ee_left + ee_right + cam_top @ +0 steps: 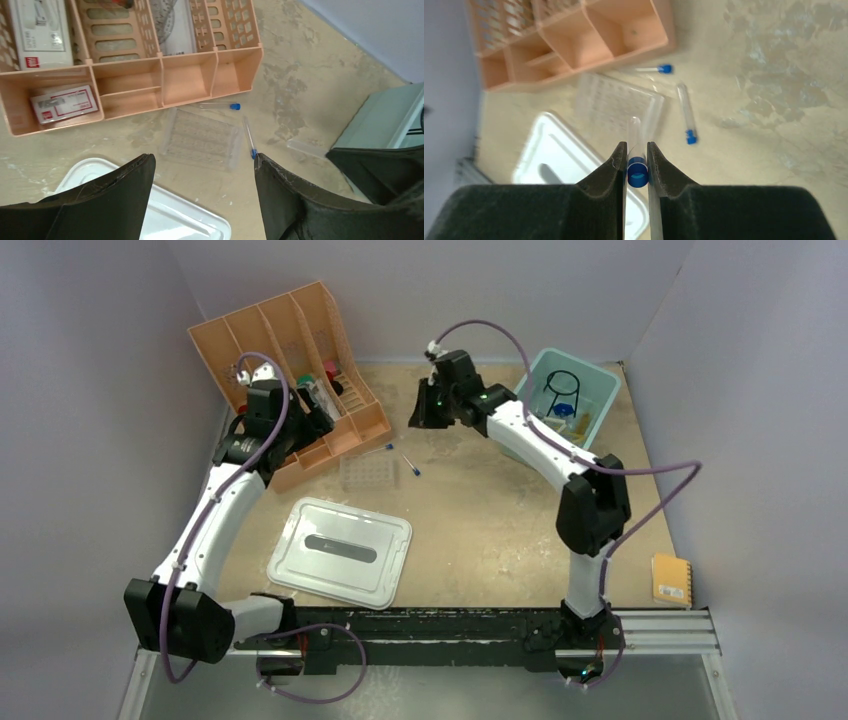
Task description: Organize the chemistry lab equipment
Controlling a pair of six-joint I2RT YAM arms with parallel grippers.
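At the tabletop's far left corner the left gripper [203, 159] hangs beside the peach organizer [300, 350], its jaws spread wide with nothing between them. Just off the organizer's near edge, toward the middle of the tabletop, the clear tube rack [200, 139] lies with no tubes in it, and two blue-capped tubes [220, 106] lie loose at its right side. Right of these, the right gripper [636, 146] is pinched onto a third tube [637, 172] at its capped end. In the far right corner the teal bin [603, 380] already holds the black wire ring [563, 385] and a few small pieces. I judge the sorting partly done, with the tubes and rack left. The bin's other contents are too small to name, and the left arm hides part of the organizer's slots.
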